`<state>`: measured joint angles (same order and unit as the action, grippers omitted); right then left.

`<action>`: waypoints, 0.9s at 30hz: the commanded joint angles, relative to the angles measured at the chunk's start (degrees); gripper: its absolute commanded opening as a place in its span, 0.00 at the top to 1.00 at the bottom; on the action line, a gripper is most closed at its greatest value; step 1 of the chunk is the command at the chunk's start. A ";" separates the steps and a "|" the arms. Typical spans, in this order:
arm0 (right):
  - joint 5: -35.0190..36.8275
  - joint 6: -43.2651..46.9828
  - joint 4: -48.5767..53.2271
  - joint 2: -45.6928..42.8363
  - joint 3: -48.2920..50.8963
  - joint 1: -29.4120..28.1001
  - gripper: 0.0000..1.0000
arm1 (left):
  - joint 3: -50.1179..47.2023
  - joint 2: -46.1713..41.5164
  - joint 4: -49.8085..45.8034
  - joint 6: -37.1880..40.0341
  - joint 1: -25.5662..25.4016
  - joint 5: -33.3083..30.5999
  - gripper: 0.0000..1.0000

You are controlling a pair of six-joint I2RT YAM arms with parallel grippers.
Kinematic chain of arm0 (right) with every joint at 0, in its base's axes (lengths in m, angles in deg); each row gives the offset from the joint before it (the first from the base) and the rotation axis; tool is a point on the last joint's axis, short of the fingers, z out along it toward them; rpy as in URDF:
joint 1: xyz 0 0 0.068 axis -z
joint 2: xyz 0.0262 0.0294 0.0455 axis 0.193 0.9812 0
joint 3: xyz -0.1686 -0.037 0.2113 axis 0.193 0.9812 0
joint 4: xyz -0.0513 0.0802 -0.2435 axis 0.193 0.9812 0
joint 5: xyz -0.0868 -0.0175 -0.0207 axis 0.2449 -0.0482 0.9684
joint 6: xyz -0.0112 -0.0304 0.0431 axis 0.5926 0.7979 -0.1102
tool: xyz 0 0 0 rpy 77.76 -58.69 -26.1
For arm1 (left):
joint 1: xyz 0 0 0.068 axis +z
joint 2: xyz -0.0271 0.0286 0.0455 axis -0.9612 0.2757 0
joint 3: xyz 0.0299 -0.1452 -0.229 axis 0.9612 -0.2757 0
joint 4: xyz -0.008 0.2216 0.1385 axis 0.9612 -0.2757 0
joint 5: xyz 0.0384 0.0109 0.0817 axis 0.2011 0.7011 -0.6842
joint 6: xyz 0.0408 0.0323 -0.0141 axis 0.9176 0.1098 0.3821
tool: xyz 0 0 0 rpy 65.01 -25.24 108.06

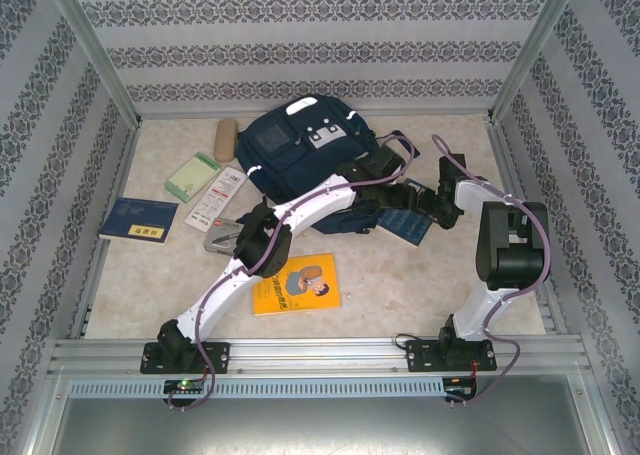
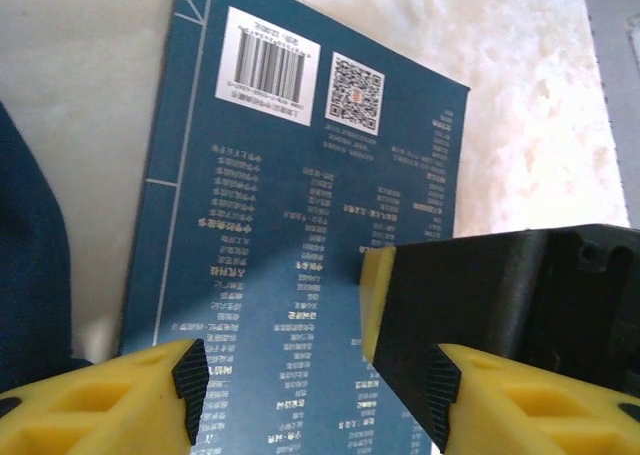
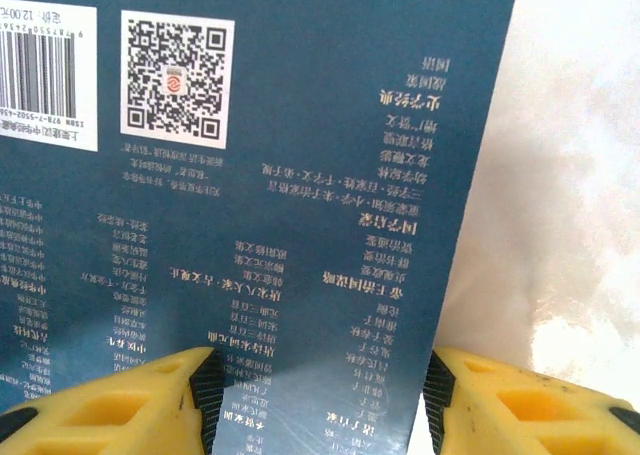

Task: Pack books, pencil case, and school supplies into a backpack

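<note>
The chief risk, as I judge it, is a clash over one thin target. The left gripper and the right gripper both hang over the same blue book. In the left wrist view the right gripper's black body sits close beside the left one's finger, so a sideways move could knock them together. The left arm reaches from its near-left base, far and rightward across the table, low along the near side of the backpack, wrist tipped down. Its jaws stand apart with the printed cover showing between them, clasping nothing. The book appears to lie flat, back cover up, just right of the backpack's fabric. A flat cover gives the pads little to bite, so it may skid rather than lift. The right arm rises from its near-right base, folds at the elbow and reaches left and down. Its jaws are likewise parted and empty, one finger over the cover and the other at the book's free edge, where a pinch could slip off.
</note>
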<state>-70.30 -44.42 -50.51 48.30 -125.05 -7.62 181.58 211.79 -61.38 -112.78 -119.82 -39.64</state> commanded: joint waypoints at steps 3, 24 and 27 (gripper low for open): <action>1.15 0.28 2.85 0.86 -0.77 -0.27 0.44 | -0.61 4.91 -10.61 1.26 -0.06 -8.36 0.38; 8.36 0.24 9.84 -2.91 2.29 3.69 0.50 | -3.20 -3.28 -4.56 4.57 -7.20 -4.24 0.39; 8.78 0.16 10.00 -3.65 3.13 4.09 0.50 | -3.38 -2.40 -4.60 3.72 -7.37 -5.93 0.39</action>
<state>-64.29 -44.69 -44.50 45.68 -123.63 -4.21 178.83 209.78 -64.02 -109.77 -126.29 -43.90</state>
